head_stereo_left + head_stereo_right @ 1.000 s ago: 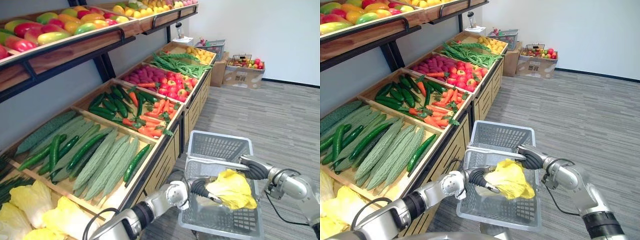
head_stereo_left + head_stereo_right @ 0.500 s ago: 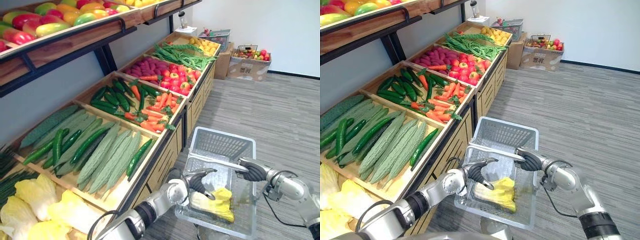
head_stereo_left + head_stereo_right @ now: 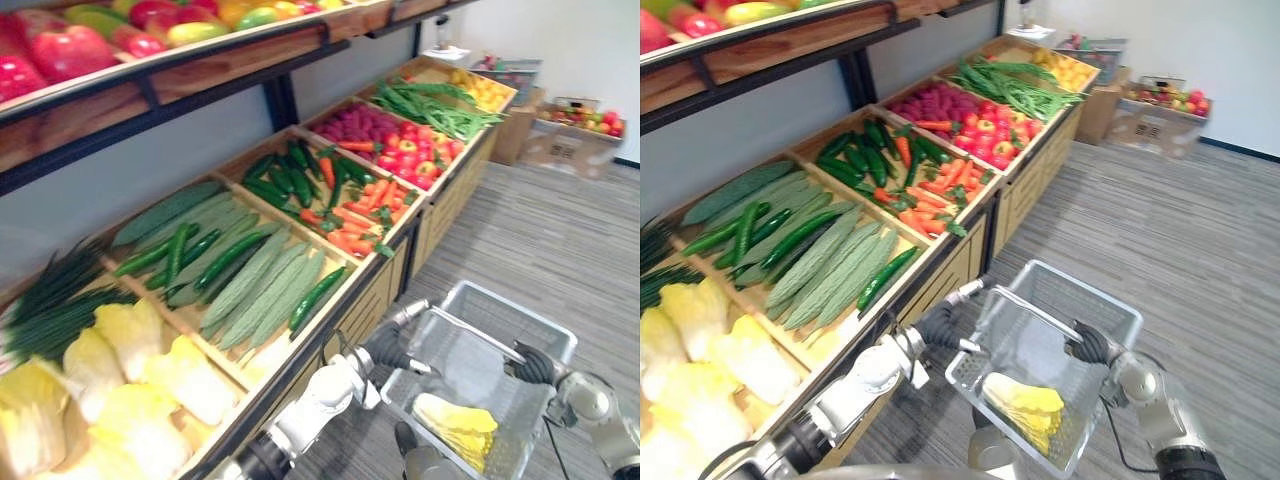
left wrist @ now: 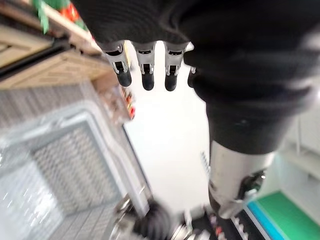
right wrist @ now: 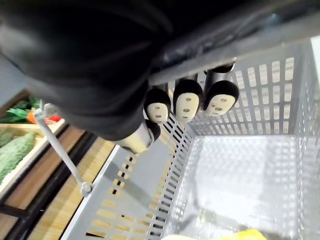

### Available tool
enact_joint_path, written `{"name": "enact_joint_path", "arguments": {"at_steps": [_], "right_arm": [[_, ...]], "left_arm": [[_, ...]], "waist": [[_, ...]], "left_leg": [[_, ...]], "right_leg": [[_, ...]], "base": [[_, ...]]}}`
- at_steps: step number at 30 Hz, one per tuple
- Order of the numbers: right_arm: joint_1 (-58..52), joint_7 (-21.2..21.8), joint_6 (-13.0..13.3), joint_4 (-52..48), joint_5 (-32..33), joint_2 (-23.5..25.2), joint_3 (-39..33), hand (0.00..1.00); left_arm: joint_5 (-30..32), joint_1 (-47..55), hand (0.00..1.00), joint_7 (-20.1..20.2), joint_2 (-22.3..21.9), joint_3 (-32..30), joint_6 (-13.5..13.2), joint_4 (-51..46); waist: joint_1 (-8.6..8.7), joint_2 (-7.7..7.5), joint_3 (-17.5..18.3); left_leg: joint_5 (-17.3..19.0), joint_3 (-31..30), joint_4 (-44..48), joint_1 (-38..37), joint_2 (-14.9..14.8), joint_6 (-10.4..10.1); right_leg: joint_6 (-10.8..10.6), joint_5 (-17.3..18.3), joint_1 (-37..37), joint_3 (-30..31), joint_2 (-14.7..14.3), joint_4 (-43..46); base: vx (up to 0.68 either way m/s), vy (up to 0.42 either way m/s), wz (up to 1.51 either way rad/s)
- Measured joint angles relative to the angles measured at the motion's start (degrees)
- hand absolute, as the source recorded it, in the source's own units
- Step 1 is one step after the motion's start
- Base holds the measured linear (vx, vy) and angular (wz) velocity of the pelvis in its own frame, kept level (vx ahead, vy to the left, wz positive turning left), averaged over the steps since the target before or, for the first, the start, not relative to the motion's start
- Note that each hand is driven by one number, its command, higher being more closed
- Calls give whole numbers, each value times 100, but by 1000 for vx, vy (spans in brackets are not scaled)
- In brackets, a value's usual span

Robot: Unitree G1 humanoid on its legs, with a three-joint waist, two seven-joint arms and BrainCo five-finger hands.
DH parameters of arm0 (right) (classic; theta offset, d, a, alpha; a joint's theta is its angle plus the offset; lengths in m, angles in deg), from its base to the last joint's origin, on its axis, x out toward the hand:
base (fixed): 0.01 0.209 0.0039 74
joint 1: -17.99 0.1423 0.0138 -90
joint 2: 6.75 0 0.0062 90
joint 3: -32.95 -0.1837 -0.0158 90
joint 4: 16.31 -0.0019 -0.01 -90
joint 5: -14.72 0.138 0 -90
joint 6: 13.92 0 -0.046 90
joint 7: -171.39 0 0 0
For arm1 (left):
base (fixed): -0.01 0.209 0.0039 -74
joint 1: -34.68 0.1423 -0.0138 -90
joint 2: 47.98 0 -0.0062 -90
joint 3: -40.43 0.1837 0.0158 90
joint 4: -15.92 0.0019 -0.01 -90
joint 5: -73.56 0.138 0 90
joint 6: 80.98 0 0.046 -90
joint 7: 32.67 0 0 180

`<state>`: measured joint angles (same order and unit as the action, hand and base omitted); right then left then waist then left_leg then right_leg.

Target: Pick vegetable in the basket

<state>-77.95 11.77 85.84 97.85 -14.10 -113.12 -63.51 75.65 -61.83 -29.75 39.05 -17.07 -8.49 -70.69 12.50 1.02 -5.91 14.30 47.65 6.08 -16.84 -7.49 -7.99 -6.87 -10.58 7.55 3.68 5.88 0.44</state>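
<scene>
Yellow cabbage [image 3: 1025, 400] lies in the grey mesh basket [image 3: 1112, 301] (end nearest the robot). Right hand [image 3: 1091, 345] curled round basket handle [image 3: 1032, 306]. Left hand [image 3: 389, 350] fingers straight, just beside the basket.

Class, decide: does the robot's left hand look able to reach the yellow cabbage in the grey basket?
Probably yes: the left hand, open, hovers at the rim of the grey mesh basket, and the yellow leafy cabbage lies uncovered inside.
</scene>
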Motion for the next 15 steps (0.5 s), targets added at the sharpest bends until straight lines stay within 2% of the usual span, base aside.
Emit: {"name": "enact_joint_path", "arguments": {"at_steps": [3,4,6,9,12,13,15], "right_arm": [[-153,-209,-240,657,149,227,-263,100],[-257,-310,-314,995,301,368,-448,100],[-311,-513,-377,1508,481,537,-715,100],[-399,-746,-391,2208,786,708,-1176,100],[-437,-953,-369,2878,1099,834,-1571,100],[-460,-1041,-367,3079,1209,900,-1702,100],[-529,-1162,-369,3309,1418,1002,-1854,100]], "left_arm": [[-441,437,0,-4,66,-875,-59,-659],[-608,548,0,-11,66,-1174,-85,-802],[-660,724,0,-89,70,-1597,-140,-1049],[-654,808,0,-483,73,-2128,-319,-1403],[-566,851,0,-1076,92,-2653,-495,-1644],[-572,856,0,-1300,93,-2848,-495,-1718],[-575,887,0,-1601,95,-3094,-476,-1818]], "waist": [[-100,-1,-1],[-198,-1,-1],[-293,-1,0],[-498,-3,-1],[-570,-16,1],[-655,-23,0],[-712,-63,26]], "left_leg": [[-90,-433,-53,188,33,73],[-160,-602,-144,196,53,87],[-242,-864,-233,247,77,118],[-351,-1228,-319,406,129,180],[-452,-1597,-402,473,149,219],[-470,-1692,-402,491,144,230],[-503,-1881,-395,578,146,245]], "right_leg": [[0,0,-84,-331,161,-95],[1,1,-175,-494,210,-157],[2,1,-289,-720,254,-239],[4,4,-332,-1017,383,-272],[10,9,-503,-1271,464,-346],[19,28,-544,-1322,478,-346],[0,74,-583,-1454,528,-345]], "base": [[14,-25,62],[16,-36,72],[10,-59,70],[-7,-49,63],[-7,-44,60],[-10,-47,48],[-15,-52,45]]}}
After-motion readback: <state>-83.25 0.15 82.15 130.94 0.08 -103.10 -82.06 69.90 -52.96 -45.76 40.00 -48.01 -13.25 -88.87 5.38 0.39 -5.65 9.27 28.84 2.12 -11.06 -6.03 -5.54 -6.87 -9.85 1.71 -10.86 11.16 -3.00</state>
